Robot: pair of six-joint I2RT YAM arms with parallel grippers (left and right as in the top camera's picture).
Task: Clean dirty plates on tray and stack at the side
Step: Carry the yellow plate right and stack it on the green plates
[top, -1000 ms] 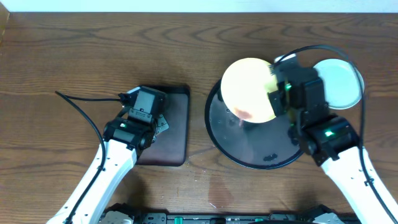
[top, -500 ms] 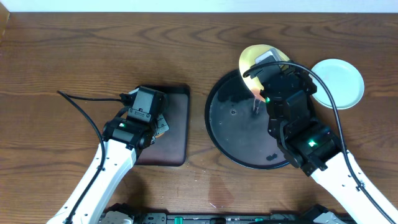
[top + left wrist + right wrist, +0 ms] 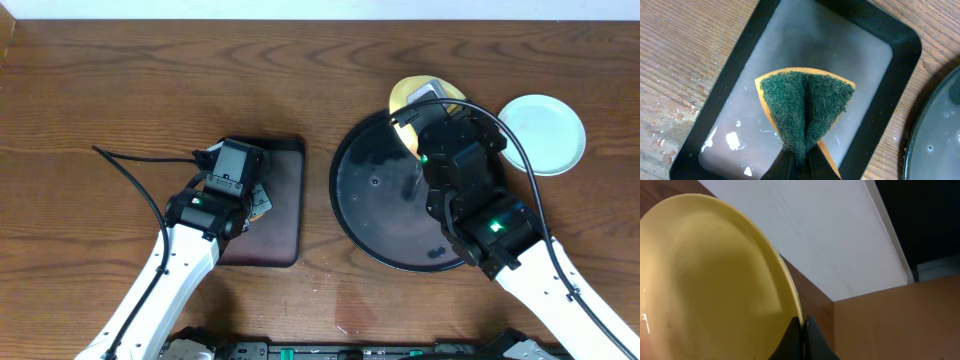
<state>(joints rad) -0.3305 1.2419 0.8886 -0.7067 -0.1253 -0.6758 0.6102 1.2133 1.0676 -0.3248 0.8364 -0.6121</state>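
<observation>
The right gripper [image 3: 801,325] is closed tight on the rim of the yellow plate [image 3: 715,280], pinching only a thin bit of the edge. The plate stands tipped up on its side, rising away from the fingertips. From overhead it hangs at the far rim of the round tray [image 3: 375,215], which lies below and behind the gripper. The pale plate [image 3: 545,135] rests on the table [image 3: 200,70], off to the gripper's right and apart from it.

The left gripper [image 3: 797,160] is clamped on a folded sponge [image 3: 802,105]. It holds the sponge just above the wet rectangular tray [image 3: 905,40].

The main risk is the narrow pinch. A wet, glossy rim held so close to the edge could swivel between the fingers, or slide out and drop onto the tray or the wood. If the plate goes to the side, a steep tilt could also strike or ride up on the pale plate instead of settling flat on it.
</observation>
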